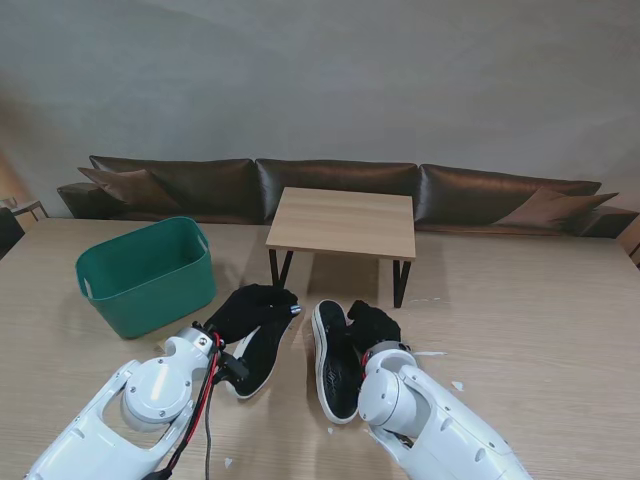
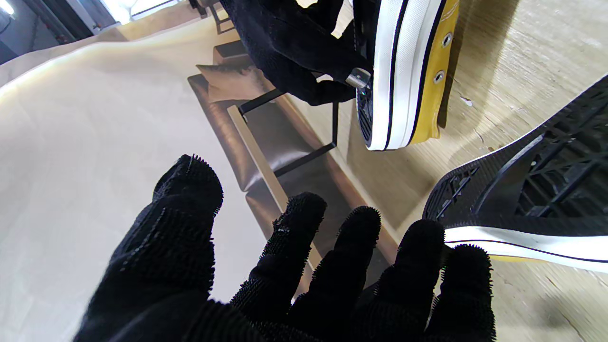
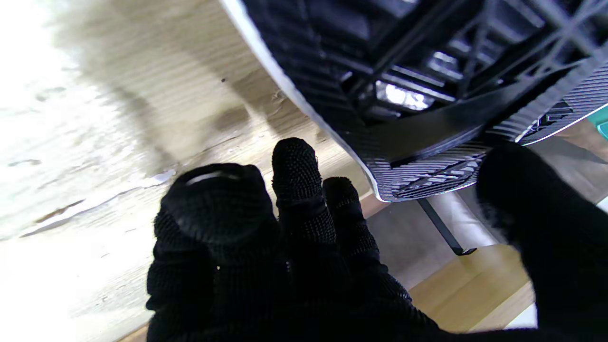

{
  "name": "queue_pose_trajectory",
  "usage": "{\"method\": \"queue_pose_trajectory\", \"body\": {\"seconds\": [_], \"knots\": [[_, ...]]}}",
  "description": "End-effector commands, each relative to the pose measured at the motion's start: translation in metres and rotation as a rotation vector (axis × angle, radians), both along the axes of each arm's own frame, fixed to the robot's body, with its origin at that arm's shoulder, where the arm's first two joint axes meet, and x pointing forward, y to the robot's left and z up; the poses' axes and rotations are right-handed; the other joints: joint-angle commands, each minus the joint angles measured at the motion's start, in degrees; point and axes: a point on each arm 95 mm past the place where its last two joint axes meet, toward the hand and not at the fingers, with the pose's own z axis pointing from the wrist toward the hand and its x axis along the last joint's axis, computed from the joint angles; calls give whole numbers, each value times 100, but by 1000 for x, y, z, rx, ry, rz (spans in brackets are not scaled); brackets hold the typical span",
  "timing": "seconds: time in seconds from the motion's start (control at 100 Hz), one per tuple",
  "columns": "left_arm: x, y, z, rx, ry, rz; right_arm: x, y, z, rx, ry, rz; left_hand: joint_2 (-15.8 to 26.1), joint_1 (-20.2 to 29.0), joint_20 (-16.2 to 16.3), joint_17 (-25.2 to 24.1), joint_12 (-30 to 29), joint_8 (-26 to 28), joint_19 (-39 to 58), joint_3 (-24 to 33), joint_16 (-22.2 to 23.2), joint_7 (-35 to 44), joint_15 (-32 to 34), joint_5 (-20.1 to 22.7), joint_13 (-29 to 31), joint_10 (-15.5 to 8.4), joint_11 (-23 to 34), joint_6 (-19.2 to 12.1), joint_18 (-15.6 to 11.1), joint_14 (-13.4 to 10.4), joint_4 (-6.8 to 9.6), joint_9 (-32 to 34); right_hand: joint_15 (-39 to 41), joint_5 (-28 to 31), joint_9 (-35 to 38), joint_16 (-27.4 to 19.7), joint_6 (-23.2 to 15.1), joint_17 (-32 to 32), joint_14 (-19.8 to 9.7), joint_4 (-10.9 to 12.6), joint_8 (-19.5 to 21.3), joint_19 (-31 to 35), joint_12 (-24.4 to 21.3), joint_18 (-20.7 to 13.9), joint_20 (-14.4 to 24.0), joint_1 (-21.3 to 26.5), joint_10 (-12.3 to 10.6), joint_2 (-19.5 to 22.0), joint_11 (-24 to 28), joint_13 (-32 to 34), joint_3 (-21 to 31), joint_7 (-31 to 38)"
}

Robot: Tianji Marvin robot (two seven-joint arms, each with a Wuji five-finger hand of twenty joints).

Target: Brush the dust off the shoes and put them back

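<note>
Two yellow canvas shoes with black soles and white rims lie on the wooden table. The left shoe [image 1: 258,360] [image 2: 532,194] rests upside down, sole showing. My left hand [image 1: 252,305] [image 2: 285,275], in a black bristly glove, hovers at its toe end with fingers spread, the little finger against the white rim. The right shoe [image 1: 333,370] [image 2: 403,71] [image 3: 418,71] lies upside down, white rim turned towards the left shoe. My right hand [image 1: 372,325] [image 3: 294,247], gloved in black, holds its far end, thumb across the sole and fingers along the other edge.
A green plastic basket [image 1: 150,275] stands at the left, farther from me. A small wooden bench table [image 1: 343,222] on black legs stands beyond the shoes, with a dark leather sofa [image 1: 480,195] behind it. White scraps [image 1: 457,385] lie on the table by my right arm.
</note>
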Motion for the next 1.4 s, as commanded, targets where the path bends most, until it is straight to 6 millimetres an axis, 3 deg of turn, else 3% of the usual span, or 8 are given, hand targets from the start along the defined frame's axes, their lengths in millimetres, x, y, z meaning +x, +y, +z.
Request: {"method": "queue_pose_trajectory", "body": {"seconds": [0.0, 0.11, 0.44, 0.95, 1.06, 1.09, 1.15, 1.39], "knots": [[-1, -2, -1, -3, 14, -16, -3, 5, -1, 11, 14, 4, 195, 87, 70, -38, 72, 43, -173, -175, 32, 34, -113, 152, -272, 46, 53, -10, -191, 49, 199, 88, 86, -297, -145, -16, 132, 1030, 22, 137, -157, 67, -64, -143, 103, -272, -68, 93, -18, -99, -137, 42], [-1, -2, -1, -3, 16, -19, -2, 6, 0, 16, 14, -7, 200, 88, 70, -40, 81, 43, -174, -194, 32, 33, -111, 149, -268, 64, 57, -12, -189, 52, 201, 99, 104, -576, -151, -32, 227, 1046, 51, 171, -582, 84, -148, -119, 96, -298, -46, 179, 18, -76, -194, 262], [0, -2, -2, 2, 21, -24, 0, 6, 1, 14, 8, -26, 204, 100, 68, -21, 106, 55, -170, -236, 35, 57, -103, 201, -258, 65, 70, -12, -188, 45, 206, 135, 109, -796, -126, -34, 258, 1076, 94, 166, -647, 110, -166, -79, 101, -322, -29, 255, 2, -32, -205, 249], [0, -2, -2, 8, 28, -28, 4, -2, 17, 6, -45, -40, 208, 121, 73, -66, 112, 59, -178, -295, 27, 58, -121, 203, -291, 32, 51, -36, -195, 38, 214, 98, 45, -316, -188, -41, -617, 1048, 123, 197, -595, 116, -236, -72, 108, -353, -37, 323, -73, -147, -334, 475], [0, -2, -2, 10, 28, -26, 2, -8, 26, 19, -73, -38, 222, 122, 83, -96, 107, 55, -179, -307, 27, 46, -130, 174, -307, -3, 42, -60, -204, 25, 216, 69, -150, 147, -347, -68, -801, 934, 119, 203, -415, 19, -249, -88, 87, -317, -27, 261, -204, -362, -311, 443], [0, -2, -2, 11, 27, -26, 1, -9, 29, 22, -85, -37, 229, 116, 86, -111, 102, 52, -182, -313, 25, 39, -139, 157, -325, -24, 32, -72, -201, 10, 215, 44, -227, 295, -391, -12, -818, 905, 130, 202, -7, -20, -232, -88, 108, -311, -21, 243, -268, -430, -304, 251], [0, -2, -2, 13, 26, -25, -1, -13, 35, 32, -107, -30, 232, 117, 93, -130, 93, 51, -183, -321, 23, 35, -148, 149, -338, -45, 19, -80, -204, 12, 216, 6, -415, 475, -506, -57, -924, 820, 141, 207, 112, -89, -288, -93, 96, -291, -33, 217, -392, -637, -299, 238], [0, -1, -3, 16, 27, -20, -14, -34, 58, 107, -186, 29, 228, 133, 120, -208, 40, 41, -196, -358, 12, 18, -202, 103, -410, -139, -32, -136, -229, -38, 221, -145, -2322, 855, -1008, -587, -1252, 29, 221, 232, 720, -1291, -809, 55, -231, -227, -181, 146, -1146, -1725, -350, -219]]}}
